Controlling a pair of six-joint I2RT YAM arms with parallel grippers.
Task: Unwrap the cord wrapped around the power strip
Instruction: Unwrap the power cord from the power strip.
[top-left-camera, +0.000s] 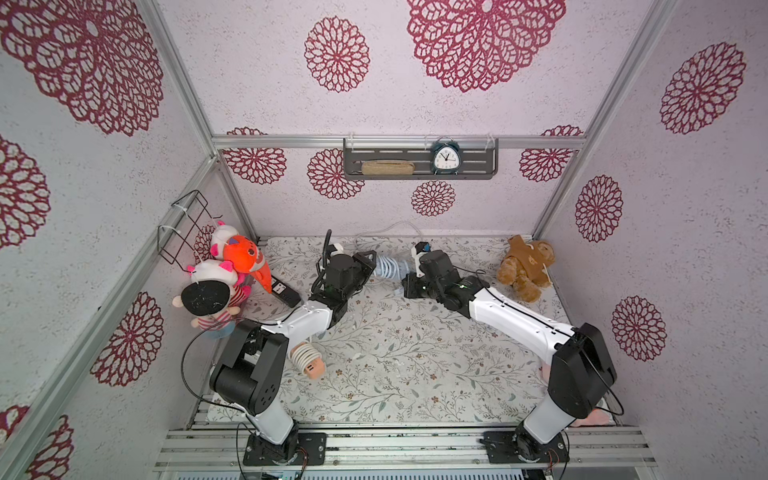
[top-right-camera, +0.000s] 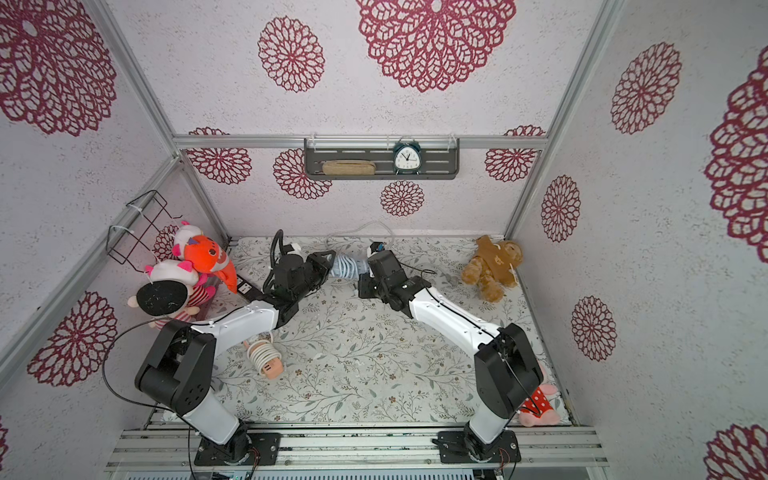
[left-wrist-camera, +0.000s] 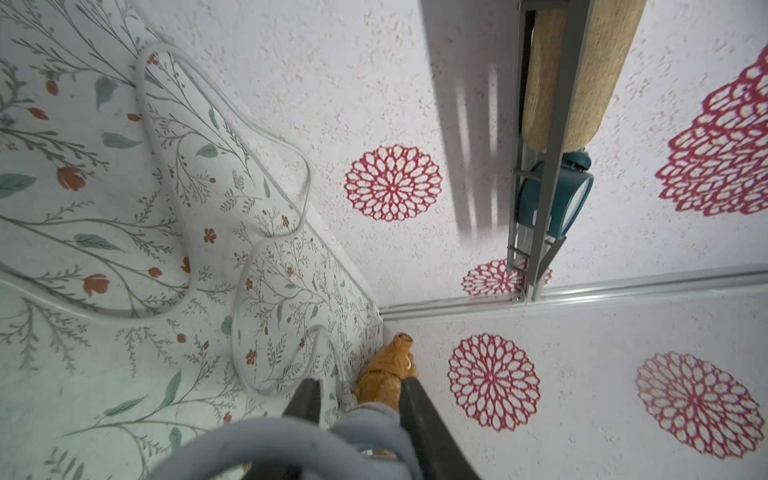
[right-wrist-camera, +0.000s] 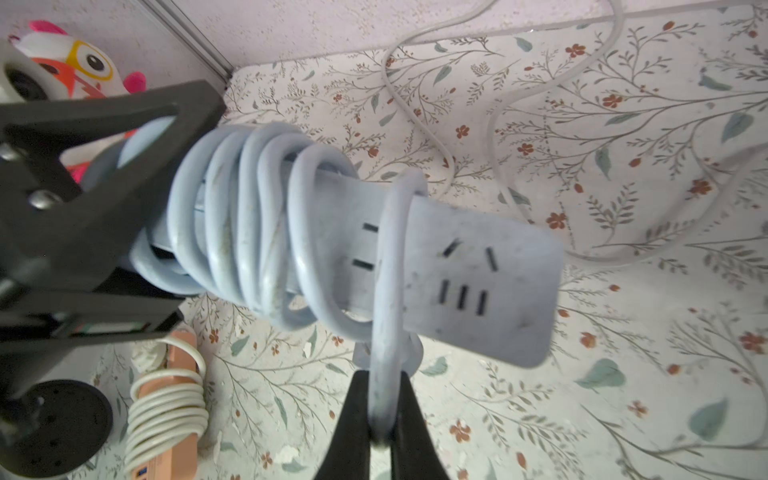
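A pale blue power strip (right-wrist-camera: 478, 270) hangs in the air between my two grippers at the back of the table, seen in both top views (top-left-camera: 388, 268) (top-right-camera: 349, 266). Its pale blue cord (right-wrist-camera: 249, 216) is coiled in several turns round the body. My left gripper (left-wrist-camera: 359, 386) (top-left-camera: 370, 259) is shut on the cord-wrapped end of the strip. My right gripper (right-wrist-camera: 382, 376) (top-left-camera: 407, 272) is shut on one loop of the cord (right-wrist-camera: 386, 291) near the socket end. The loose cord (left-wrist-camera: 187, 232) trails over the table to the back wall (top-left-camera: 390, 226).
A peach power strip (top-left-camera: 307, 359) wound with white cord lies by the left arm's base. A black power strip (top-left-camera: 284, 291) and plush toys (top-left-camera: 224, 270) sit at the left wall. A brown teddy bear (top-left-camera: 525, 264) sits back right. A shelf (top-left-camera: 374, 156) with a clock hangs on the back wall.
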